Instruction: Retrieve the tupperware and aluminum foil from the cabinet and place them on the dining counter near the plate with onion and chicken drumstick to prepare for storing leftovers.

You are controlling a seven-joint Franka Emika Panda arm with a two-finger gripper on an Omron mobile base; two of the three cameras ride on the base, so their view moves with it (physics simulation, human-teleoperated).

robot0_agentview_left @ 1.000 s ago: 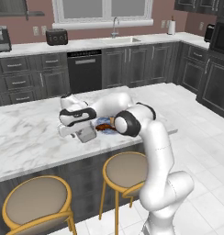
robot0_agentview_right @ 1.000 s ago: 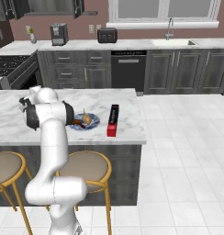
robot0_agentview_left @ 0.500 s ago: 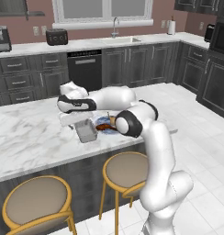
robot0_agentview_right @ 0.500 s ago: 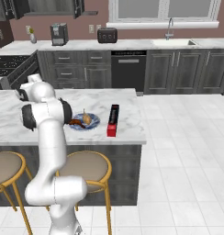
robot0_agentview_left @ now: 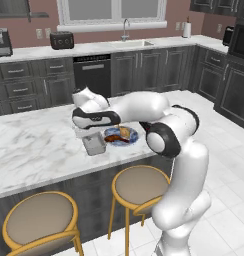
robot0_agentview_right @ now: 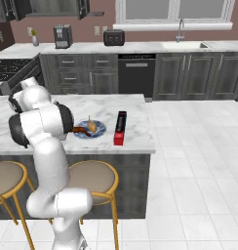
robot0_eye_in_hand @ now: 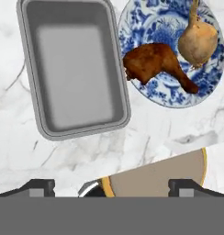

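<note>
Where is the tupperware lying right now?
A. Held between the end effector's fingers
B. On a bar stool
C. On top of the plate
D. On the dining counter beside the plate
D: the tupperware sits empty on the dining counter right beside the plate, with the end effector open above it.

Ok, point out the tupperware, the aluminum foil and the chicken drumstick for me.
tupperware [robot0_eye_in_hand: 75, 69]: hand view, its inner floor.
aluminum foil [robot0_agentview_right: 120, 127]: right base view, middle of the carton's top.
chicken drumstick [robot0_eye_in_hand: 153, 64]: hand view, the meaty middle.
</note>
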